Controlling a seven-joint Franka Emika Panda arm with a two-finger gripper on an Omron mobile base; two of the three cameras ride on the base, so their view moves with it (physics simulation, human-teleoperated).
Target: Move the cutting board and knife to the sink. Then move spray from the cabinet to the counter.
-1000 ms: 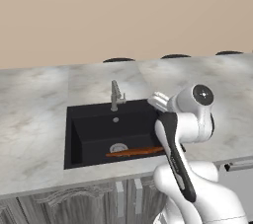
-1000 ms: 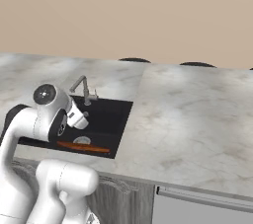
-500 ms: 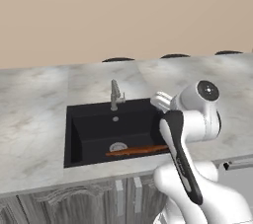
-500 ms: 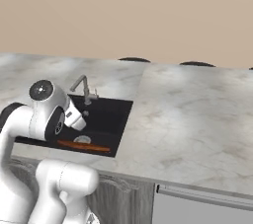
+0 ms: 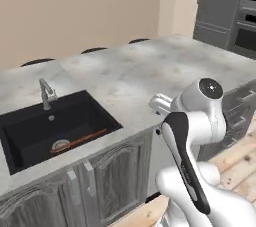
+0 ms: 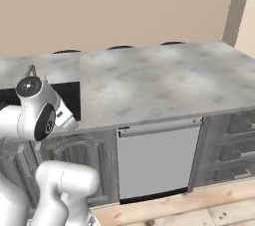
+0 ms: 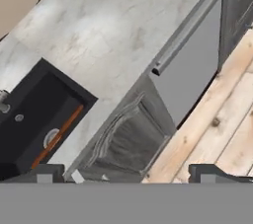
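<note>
The dark sink (image 5: 35, 131) is set into the marble counter (image 5: 130, 76) at the left, with its thin faucet (image 5: 46, 93) behind it. The cutting board (image 5: 80, 140) lies in the basin and shows as a reddish-brown strip; the hand view has it at the lower left (image 7: 57, 136). I cannot make out the knife. The spray and the cabinet are out of view. My gripper (image 7: 128, 176) is open with nothing between its fingertips (image 7: 44, 173), and it hangs off the counter's front edge, right of the sink (image 7: 29, 109).
A grey dishwasher front (image 6: 157, 158) with a bar handle sits under the counter (image 6: 159, 80), with drawers (image 6: 234, 145) to its right. Wooden floor (image 6: 199, 210) runs in front. Tall oven units (image 5: 230, 11) stand at the far right. Dark stool tops (image 5: 35, 62) line the counter's far side.
The whole picture has shifted: the base has turned to the right, so the sink now sits at the left. The gripper stays open and has left the sink.
</note>
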